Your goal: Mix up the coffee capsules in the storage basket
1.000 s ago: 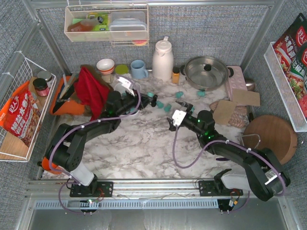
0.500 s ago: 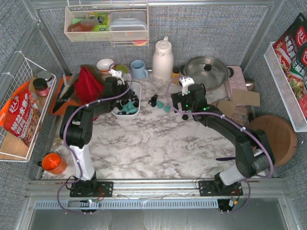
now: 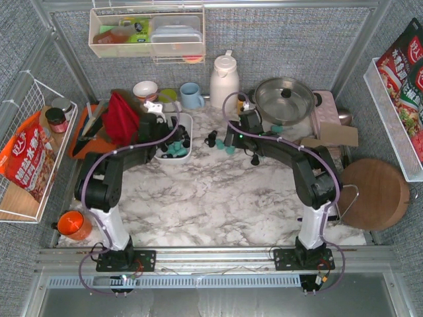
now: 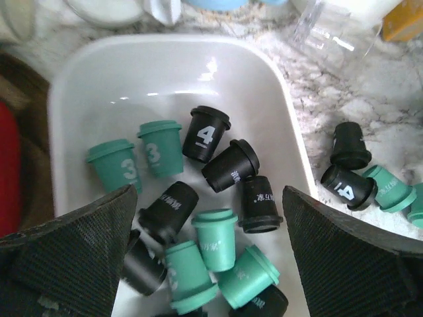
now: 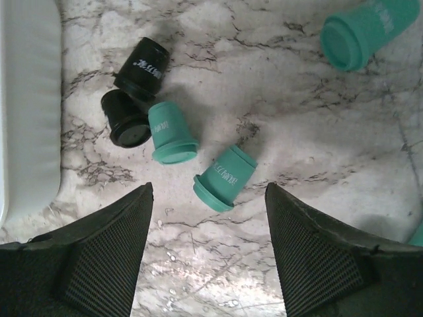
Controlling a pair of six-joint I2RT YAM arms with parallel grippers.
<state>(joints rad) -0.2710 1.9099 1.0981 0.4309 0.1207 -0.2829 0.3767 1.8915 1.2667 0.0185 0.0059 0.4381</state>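
Marble tabletop (image 5: 277, 92) under both arms. Left gripper (image 4: 208, 228) stands wide over the basket (image 4: 165, 66), far left, gripping nothing; teal and black capsules (image 4: 158, 148) lie inside. Right gripper (image 5: 208, 198), spread and empty, hangs over strays (image 5: 173, 132) right of it. Pinched off-centre, one could roll away on slick marble; grey walls (image 3: 277, 39), cluttered shelves (image 3: 147, 33)

L gripper (image 3: 176, 132) over storage basket (image 3: 190, 150) w/ coffee capsules (image 3: 173, 151); R gripper (image 3: 227, 137) by loose ones

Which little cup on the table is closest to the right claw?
The teal capsule lying on its side just ahead of the right gripper; the other capsules lie farther off.
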